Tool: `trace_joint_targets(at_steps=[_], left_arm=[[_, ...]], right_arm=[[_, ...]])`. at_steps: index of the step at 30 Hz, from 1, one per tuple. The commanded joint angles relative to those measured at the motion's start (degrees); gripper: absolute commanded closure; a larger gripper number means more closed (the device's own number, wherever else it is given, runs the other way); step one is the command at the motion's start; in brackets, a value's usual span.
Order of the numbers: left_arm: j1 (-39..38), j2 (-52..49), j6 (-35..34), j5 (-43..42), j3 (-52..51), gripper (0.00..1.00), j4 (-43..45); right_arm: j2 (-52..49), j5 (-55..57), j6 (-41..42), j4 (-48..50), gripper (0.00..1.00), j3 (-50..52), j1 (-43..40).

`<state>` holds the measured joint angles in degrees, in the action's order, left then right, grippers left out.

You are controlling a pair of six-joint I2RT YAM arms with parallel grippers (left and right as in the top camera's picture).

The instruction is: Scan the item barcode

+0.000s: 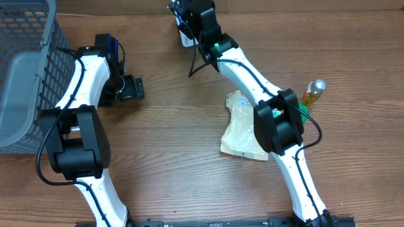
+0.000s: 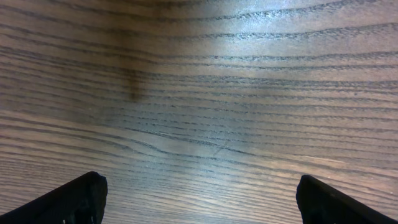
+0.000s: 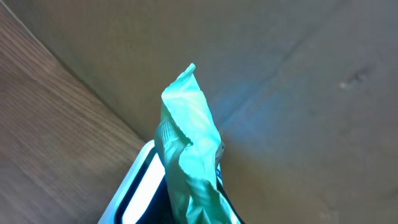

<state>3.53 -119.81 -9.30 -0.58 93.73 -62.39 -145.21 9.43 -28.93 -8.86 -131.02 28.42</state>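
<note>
In the right wrist view a crumpled pale green packet (image 3: 189, 140) rises from the bottom edge, held by my right gripper. Its fingers are hidden beneath the packet. Just behind its lower part stands a scanner (image 3: 134, 190) with a white frame and a glowing window. In the overhead view my right gripper (image 1: 187, 17) is at the far edge of the table, above the white scanner (image 1: 185, 39), and the packet is hidden there. My left gripper (image 1: 134, 88) rests low over bare wood at the left. It (image 2: 199, 199) is open with nothing between its fingers.
A grey mesh basket (image 1: 25, 75) fills the far left corner. A clear bag of pale contents (image 1: 243, 126) lies mid-table under the right arm. A bottle of yellow liquid (image 1: 313, 93) with a silver cap and a green object (image 1: 305, 113) lie to its right. A brown wall stands behind the scanner.
</note>
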Motion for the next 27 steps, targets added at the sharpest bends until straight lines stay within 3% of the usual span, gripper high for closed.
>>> trace_joint_targets(at_steps=[1,5,8,11,14,18,21,27], left_arm=[[0.20,0.46,-0.81,0.61,0.81,0.01,-0.11],[0.20,0.46,-0.81,0.61,0.81,0.00,-0.13],[0.20,0.46,-0.81,0.61,0.81,0.00,-0.11],[0.20,0.46,-0.81,0.61,0.81,0.01,-0.11],[0.20,0.46,-0.81,0.61,0.81,0.00,-0.13],[0.20,0.46,-0.81,0.59,0.81,0.00,-0.11],[0.20,0.46,-0.81,0.59,0.81,0.01,-0.13],[0.20,0.46,-0.81,0.61,0.81,0.00,-0.13]], right_arm=[[12.04,0.79,11.17,-6.80,0.96,-0.26,-0.37],[16.68,-1.09,26.10,-25.46,0.96,-0.26,-0.98],[18.53,-11.93,34.64,-40.85,0.96,-0.26,-1.95],[18.32,-23.02,37.62,-54.12,0.96,-0.20,-2.99],[17.00,-26.08,37.94,-64.72,0.96,0.00,-3.43],[16.48,-26.08,37.97,-70.47,0.96,3.96,-3.08],[16.48,-26.08,37.97,-71.30,0.91,7.43,-2.75],[16.48,-26.05,39.82,-70.64,0.90,14.43,-2.78]])
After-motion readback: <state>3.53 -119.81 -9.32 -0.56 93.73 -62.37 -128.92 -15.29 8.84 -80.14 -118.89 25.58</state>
